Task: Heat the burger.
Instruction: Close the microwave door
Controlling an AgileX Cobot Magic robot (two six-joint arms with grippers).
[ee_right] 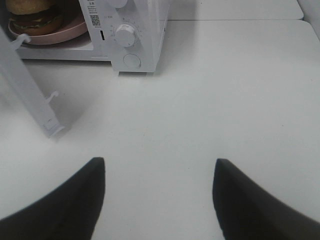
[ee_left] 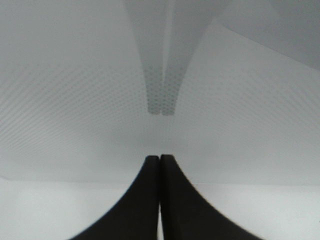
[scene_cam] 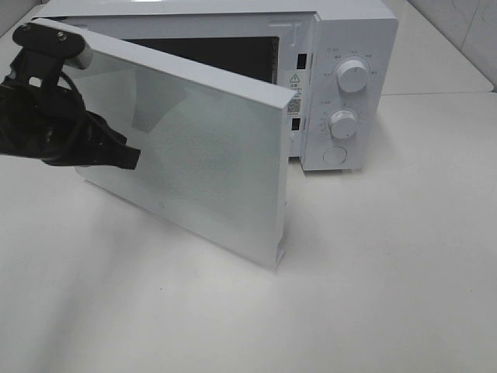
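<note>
High view: you look down from above and in front of the microwave, at middle range, onto its swung-out door and the table.
Left wrist view: you look past the left gripper, tips pressed together, straight at the door's mesh face, very near; it fills your picture.
Right wrist view: you look low over the table, between the right gripper's wide-spread tips, toward the microwave's front.
Shared: high and right wrist both give you the knobs, door edge and table; high and left wrist, the door.
</note>
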